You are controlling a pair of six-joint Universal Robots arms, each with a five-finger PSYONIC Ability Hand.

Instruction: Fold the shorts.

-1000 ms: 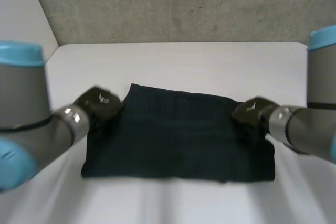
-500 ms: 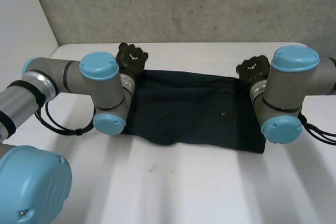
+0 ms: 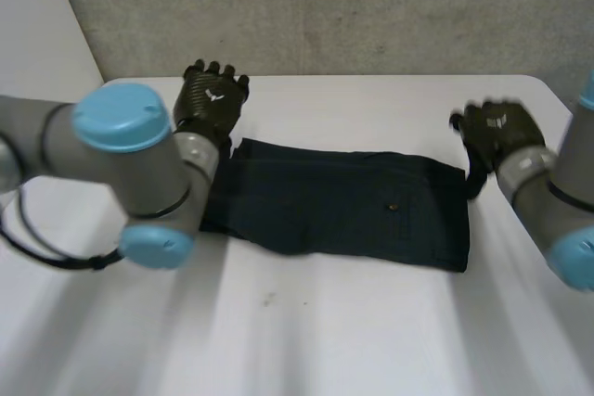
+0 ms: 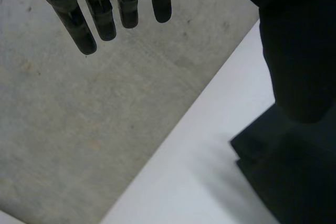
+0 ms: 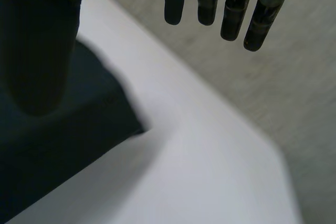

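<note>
Item: shorts point(image 3: 343, 206), dark navy to black cloth.
- Form: folded into a long, low band with stacked layers. The far edge is fairly straight. The near edge sags in a soft curve at the end by the left arm and squares off at the other end.
- Detail: one small pale dot, button or rivet point(image 3: 393, 205), lies on the upper face, nearer the right robot hand's end.
- Place: flat on the white counter point(image 3: 353, 331), lying between the two robot hands.

Item: left robot hand point(image 3: 212, 101), black.
- State: fingers point(image 4: 102, 17) straight and spread, holding nothing.
- Position: just past the far corner of the shorts' end. In the left wrist view that layered corner lies below the thumb, and the fingertips point out over the counter's edge toward the grey concrete wall point(image 3: 325, 6).

Item: right robot hand point(image 3: 499, 132), black.
- State: fingers point(image 5: 233, 17) straight and apart, holding nothing.
- Position: just beyond the opposite far corner. In the right wrist view the cloth lies on its thumb side.
</note>
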